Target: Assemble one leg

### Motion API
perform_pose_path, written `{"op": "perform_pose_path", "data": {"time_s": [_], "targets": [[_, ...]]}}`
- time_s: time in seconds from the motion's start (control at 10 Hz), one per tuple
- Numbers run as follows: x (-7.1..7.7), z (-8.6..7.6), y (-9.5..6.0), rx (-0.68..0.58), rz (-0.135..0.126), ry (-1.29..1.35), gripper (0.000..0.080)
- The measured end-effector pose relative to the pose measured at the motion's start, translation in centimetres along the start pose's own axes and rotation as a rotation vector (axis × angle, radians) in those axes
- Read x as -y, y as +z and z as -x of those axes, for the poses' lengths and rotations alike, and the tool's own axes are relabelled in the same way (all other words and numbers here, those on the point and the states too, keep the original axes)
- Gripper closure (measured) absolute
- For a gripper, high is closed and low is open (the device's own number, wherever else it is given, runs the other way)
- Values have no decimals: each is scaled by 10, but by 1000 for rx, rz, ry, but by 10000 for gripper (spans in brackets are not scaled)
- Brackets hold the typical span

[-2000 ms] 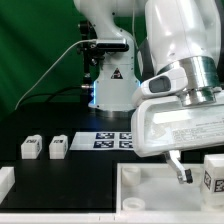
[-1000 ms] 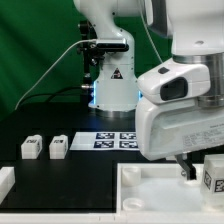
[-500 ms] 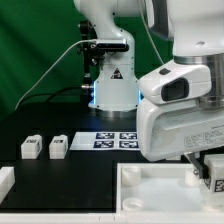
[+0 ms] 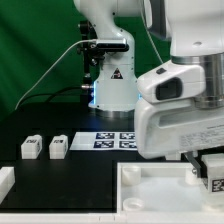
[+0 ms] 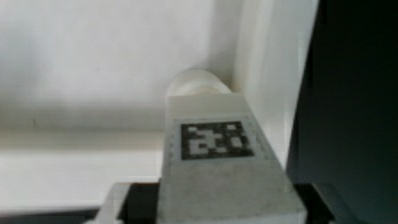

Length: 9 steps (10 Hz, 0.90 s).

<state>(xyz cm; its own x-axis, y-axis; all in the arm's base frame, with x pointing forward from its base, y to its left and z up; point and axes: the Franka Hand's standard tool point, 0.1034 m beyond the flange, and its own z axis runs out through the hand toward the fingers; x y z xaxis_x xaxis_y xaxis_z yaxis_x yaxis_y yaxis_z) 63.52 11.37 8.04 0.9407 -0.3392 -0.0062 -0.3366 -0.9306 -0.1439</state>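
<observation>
A leg [image 4: 214, 171], a stubby white block with a black-and-white tag, stands on the large white panel [image 4: 150, 186] at the exterior view's right edge. My gripper [image 4: 203, 165] is down over it, and the arm hides part of it. In the wrist view the leg [image 5: 215, 135] fills the gap between the two dark fingers [image 5: 139, 200] of my gripper [image 5: 222, 205], which press against both of its sides. Its tag faces the camera. Two more legs [image 4: 30, 148] [image 4: 57, 148] stand on the black table at the exterior view's left.
The marker board [image 4: 110, 140] lies mid-table in front of the arm's base [image 4: 110, 85]. A white part [image 4: 5, 180] sits at the exterior view's lower left corner. The panel's raised rim [image 5: 240, 50] runs beside the held leg.
My gripper has closed on the leg on the panel. The leg is now held between the fingers. The other parts have not moved.
</observation>
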Motion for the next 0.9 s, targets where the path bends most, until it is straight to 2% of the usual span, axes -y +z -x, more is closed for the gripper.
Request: {"op": "perform_pose_path", "data": {"time_s": [0.1,0.2,0.4,0.7,0.9], "targets": [[-1,0,0,-28,-8,233,504],[-3,-1,0,-29,-26,418,504],[-4,1,0,-23,-32,517,502],[-3,3,1,-2,-45,833,502],[9,9,5,23,-109,1291,502]]}}
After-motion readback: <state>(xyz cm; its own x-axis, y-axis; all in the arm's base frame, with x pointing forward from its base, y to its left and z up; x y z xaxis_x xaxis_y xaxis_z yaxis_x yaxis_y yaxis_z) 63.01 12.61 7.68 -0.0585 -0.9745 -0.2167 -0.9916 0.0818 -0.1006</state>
